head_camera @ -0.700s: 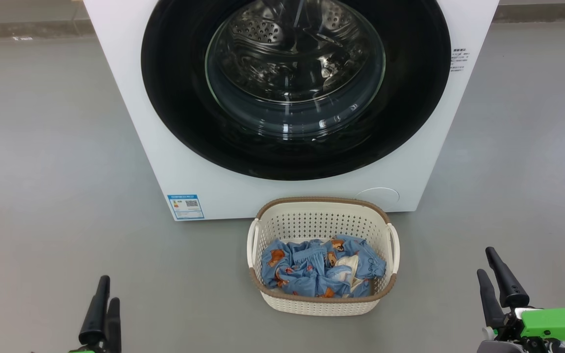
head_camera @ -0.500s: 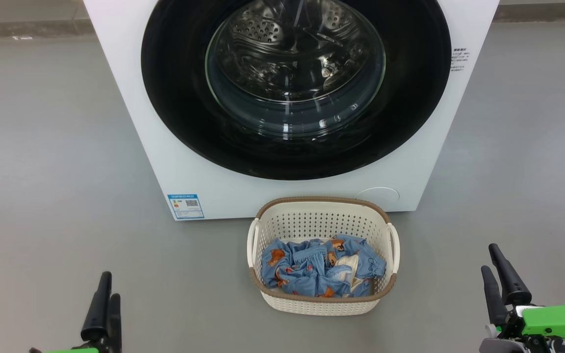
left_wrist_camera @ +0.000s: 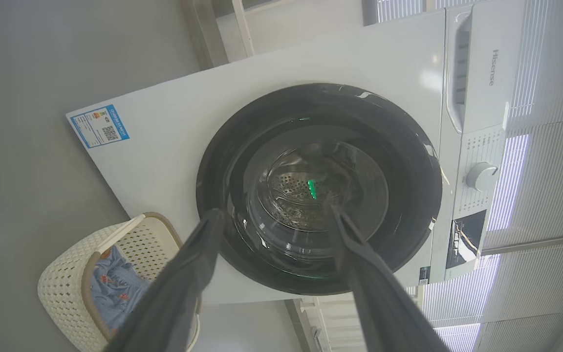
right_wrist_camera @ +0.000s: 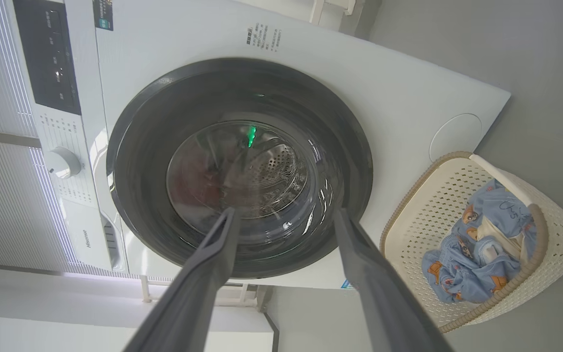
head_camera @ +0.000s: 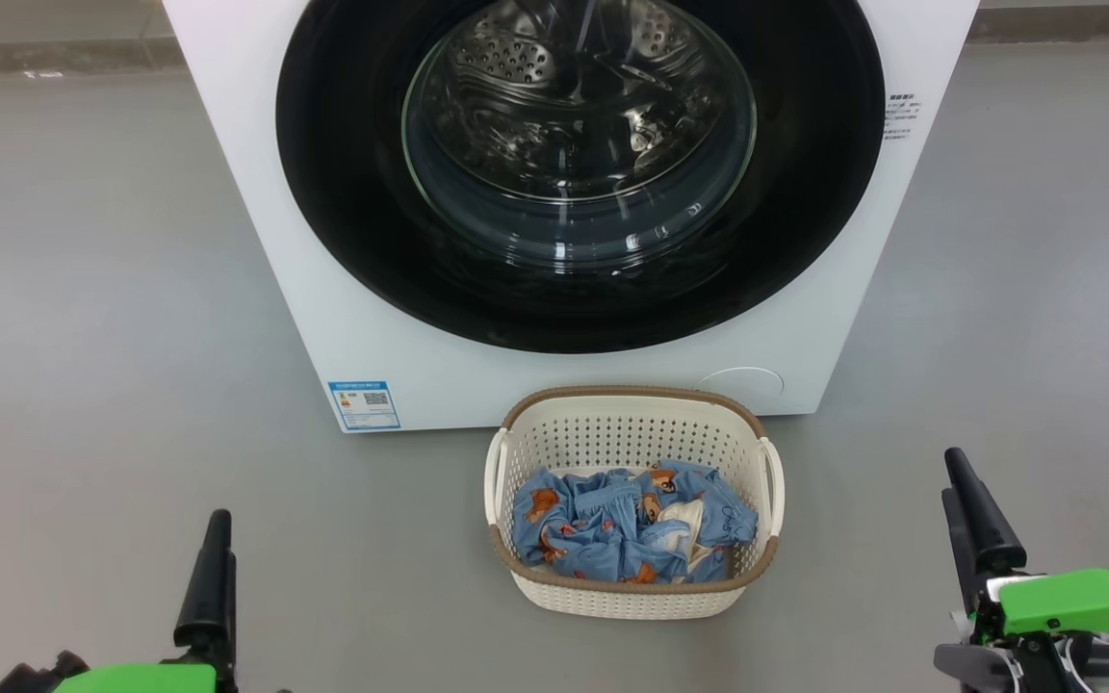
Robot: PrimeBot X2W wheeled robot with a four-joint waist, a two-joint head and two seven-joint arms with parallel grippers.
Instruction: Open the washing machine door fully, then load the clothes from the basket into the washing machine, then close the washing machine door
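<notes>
Nothing was done: the round glossy black door (head_camera: 579, 173) of the white washing machine (head_camera: 400, 375) looked shut; light-blue bear-print clothes (head_camera: 612, 529) lay in the cream plastic basket (head_camera: 631, 428) on the grey floor (head_camera: 131, 337); my left claw (head_camera: 219, 525) and right claw (head_camera: 949, 476) gaped, empty

Closed round glossy black door (head_camera: 343, 192) blocks the drum (head_camera: 535, 67) at twelve o'clock; cream perforated plastic basket (head_camera: 631, 602) stands before it; grey floor (head_camera: 102, 385) free at three and nine.
</notes>
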